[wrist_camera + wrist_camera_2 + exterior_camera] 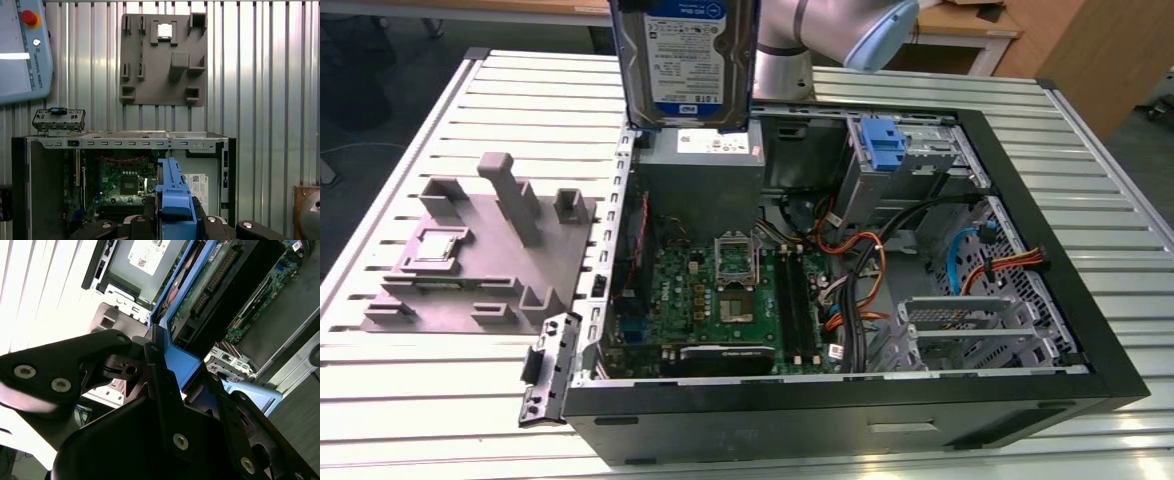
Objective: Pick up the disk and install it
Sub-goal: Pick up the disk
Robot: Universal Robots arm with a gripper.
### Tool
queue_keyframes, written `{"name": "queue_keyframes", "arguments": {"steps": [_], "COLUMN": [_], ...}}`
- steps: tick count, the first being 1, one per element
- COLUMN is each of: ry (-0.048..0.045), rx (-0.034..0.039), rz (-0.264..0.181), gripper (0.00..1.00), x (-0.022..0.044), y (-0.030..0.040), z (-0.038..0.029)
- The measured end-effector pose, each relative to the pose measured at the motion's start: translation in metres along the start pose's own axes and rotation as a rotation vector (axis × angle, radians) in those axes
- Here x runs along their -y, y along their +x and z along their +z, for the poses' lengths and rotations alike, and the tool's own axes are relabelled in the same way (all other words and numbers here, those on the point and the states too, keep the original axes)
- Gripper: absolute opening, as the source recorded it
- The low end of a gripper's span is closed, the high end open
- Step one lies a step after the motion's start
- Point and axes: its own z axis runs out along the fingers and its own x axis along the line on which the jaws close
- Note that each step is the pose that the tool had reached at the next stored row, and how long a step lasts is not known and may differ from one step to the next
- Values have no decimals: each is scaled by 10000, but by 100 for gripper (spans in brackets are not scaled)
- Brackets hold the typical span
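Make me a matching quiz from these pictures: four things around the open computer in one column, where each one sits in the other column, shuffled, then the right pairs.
Column one:
1. disk
2. grey fixture plate
3. blue bracket
4. motherboard

Column two:
A. on the table, outside the case
B. flat on the case's floor
C. in the gripper, raised above the case
D. in the drive cage

Pairs: 1-C, 2-A, 3-D, 4-B

My exterior view looks down obliquely on the open computer case (pixel 854 420), below the end effector (pixel 175 221). The first wrist view faces straight down past it from high up; the second hugs it closely. All three share the case interior.
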Motion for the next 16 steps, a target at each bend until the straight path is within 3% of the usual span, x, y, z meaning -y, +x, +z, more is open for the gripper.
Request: {"name": "queue_keyframes", "arguments": {"steps": [4,11,16], "ry": [-1,-1,-1], "rx": [-1,0,-1], "rz": [0,-1,0], "gripper": [37,37,37], "x": [47,68,155], "y": [2,62,67], "z": [1,8,13]}}
